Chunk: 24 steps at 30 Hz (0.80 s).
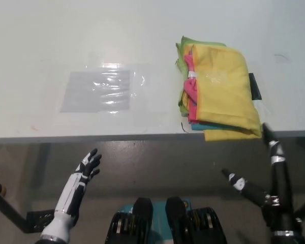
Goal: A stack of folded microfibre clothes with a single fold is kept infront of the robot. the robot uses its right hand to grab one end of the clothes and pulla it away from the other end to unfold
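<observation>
My right hand [267, 178] hangs below the counter [142, 40] edge, fingers spread, holding nothing. The stack of folded cloths [221, 91] lies up and slightly left of it, near the edge, long axis running away from me. My left hand [81, 178], also spread and empty, rests low and far off, so I judge the right nearer.
</observation>
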Motion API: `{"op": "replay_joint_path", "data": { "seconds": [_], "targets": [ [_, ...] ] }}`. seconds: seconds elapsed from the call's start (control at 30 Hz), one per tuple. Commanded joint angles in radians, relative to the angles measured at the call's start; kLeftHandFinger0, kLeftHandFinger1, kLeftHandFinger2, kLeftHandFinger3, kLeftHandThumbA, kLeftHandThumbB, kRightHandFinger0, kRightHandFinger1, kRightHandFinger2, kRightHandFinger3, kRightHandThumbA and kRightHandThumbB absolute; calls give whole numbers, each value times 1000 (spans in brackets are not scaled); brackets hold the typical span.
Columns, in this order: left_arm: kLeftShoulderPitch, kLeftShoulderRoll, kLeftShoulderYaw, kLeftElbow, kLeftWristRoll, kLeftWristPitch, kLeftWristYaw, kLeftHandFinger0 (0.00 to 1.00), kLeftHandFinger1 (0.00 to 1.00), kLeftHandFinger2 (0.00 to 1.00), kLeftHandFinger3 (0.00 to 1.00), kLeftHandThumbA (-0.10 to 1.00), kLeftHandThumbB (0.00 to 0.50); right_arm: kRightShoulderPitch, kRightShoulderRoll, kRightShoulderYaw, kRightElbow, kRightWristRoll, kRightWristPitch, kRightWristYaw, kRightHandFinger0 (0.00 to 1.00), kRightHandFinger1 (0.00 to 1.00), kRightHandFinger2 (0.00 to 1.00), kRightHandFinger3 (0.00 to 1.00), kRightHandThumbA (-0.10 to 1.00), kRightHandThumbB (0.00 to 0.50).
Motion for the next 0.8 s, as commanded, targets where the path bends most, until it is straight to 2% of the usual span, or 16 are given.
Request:
{"op": "replay_joint_path", "data": {
  "seconds": [0.0,0.07,0.1,0.13,0.17,0.23,0.27,0.37,0.43,0.63,0.77],
  "targets": [
    [23,14,-9,-64,-11,-32,-29,1000,1000,1000,1000,1000,217,-30,9,-46,-213,-145,-66,-60,1000,1000,1000,1000,979,169],
    [29,15,-13,-69,-10,-32,-33,1000,1000,1000,1000,1000,217,-58,8,-49,-286,-163,19,-13,1000,1000,1000,1000,973,212],
    [33,15,-15,-73,-9,-31,-36,1000,1000,1000,1000,1000,219,-93,3,-49,-344,-225,125,37,1000,1000,1000,1000,1000,226],
    [34,15,-16,-75,-10,-30,-38,1000,1000,1000,1000,1000,220,-113,7,-54,-368,-292,192,57,1000,1000,1000,1000,1000,229],
    [32,17,-17,-73,-14,-32,-43,1000,1000,1000,1000,1000,229,-135,11,-58,-374,-336,231,64,1000,1000,1000,1000,1000,207],
    [30,18,-19,-64,-30,-46,-57,1000,1000,1000,1000,1000,258,-199,21,-56,-378,-408,333,105,1000,1000,1000,1000,1000,217],
    [29,19,-20,-59,-38,-53,-66,1000,1000,1000,1000,1000,290,-235,21,-50,-370,-425,375,129,1000,1000,1000,1000,1000,212],
    [28,18,-21,-52,-45,-72,-75,1000,1000,1000,1000,1000,303,-321,15,-33,-312,-434,432,158,1000,1000,1000,1000,1000,204],
    [29,20,-21,-47,-39,-81,-74,1000,1000,1000,1000,1000,322,-374,17,-20,-258,-446,460,159,1000,1000,1000,1000,1000,230],
    [14,22,-23,-30,-26,-84,-76,1000,1000,1000,1000,1000,320,-539,11,22,-17,-453,480,111,1000,1000,1000,1000,1000,215],
    [10,22,-30,-21,-13,-78,-74,1000,1000,1000,1000,1000,321,-622,-1,48,124,-471,526,88,1000,1000,1000,1000,1000,239]
  ]
}}
